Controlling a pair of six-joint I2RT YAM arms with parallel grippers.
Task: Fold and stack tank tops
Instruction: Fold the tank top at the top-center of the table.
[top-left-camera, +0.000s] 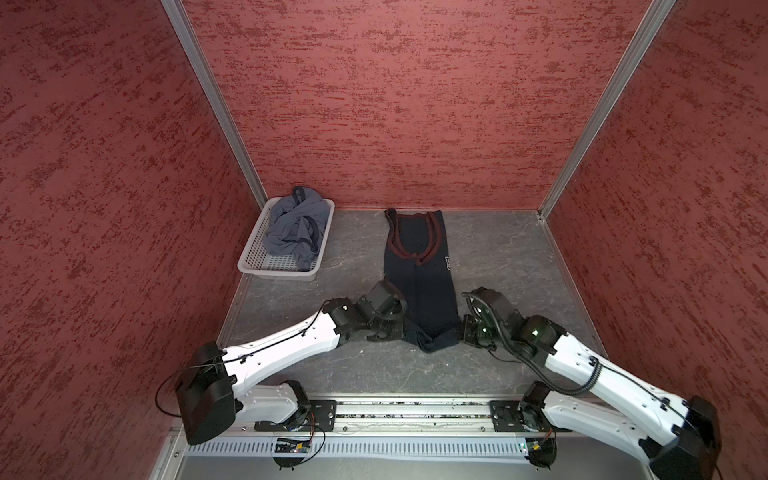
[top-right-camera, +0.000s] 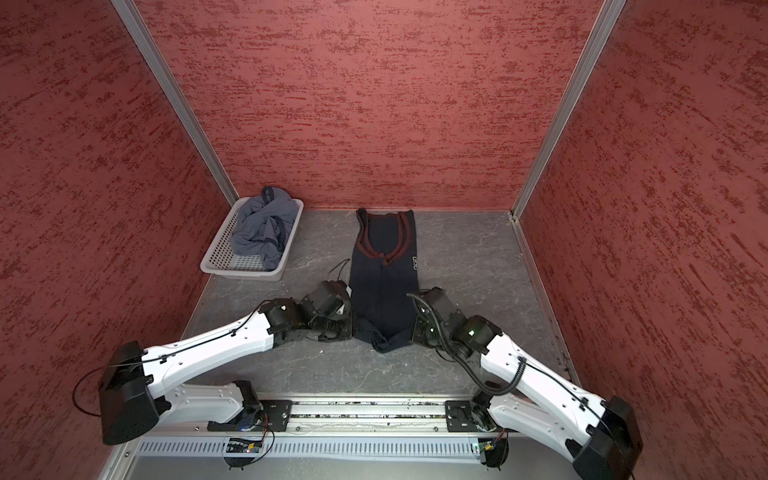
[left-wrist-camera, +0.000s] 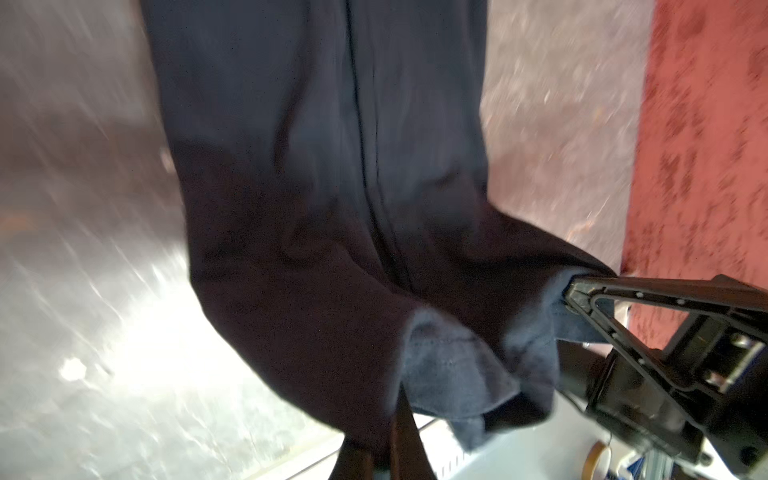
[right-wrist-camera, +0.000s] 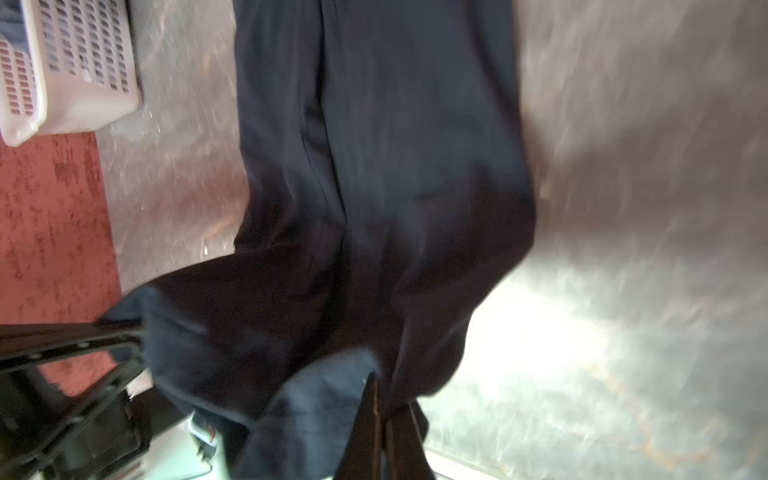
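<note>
Arms angled low and inward, left gripper (right-wrist-camera: 139, 332), right gripper (left-wrist-camera: 571, 293), both clamped

Robot test cell, laboratory type. Three sides were closed by red textured panels (top-left-camera: 415, 104) in aluminium posts (top-left-camera: 216, 104); grey marbled table (top-left-camera: 498, 257); two white robot arms (top-left-camera: 286, 345) were mounted on a metal rail (top-left-camera: 411, 409) beside a slotted cable duct (top-left-camera: 395, 449).
</note>
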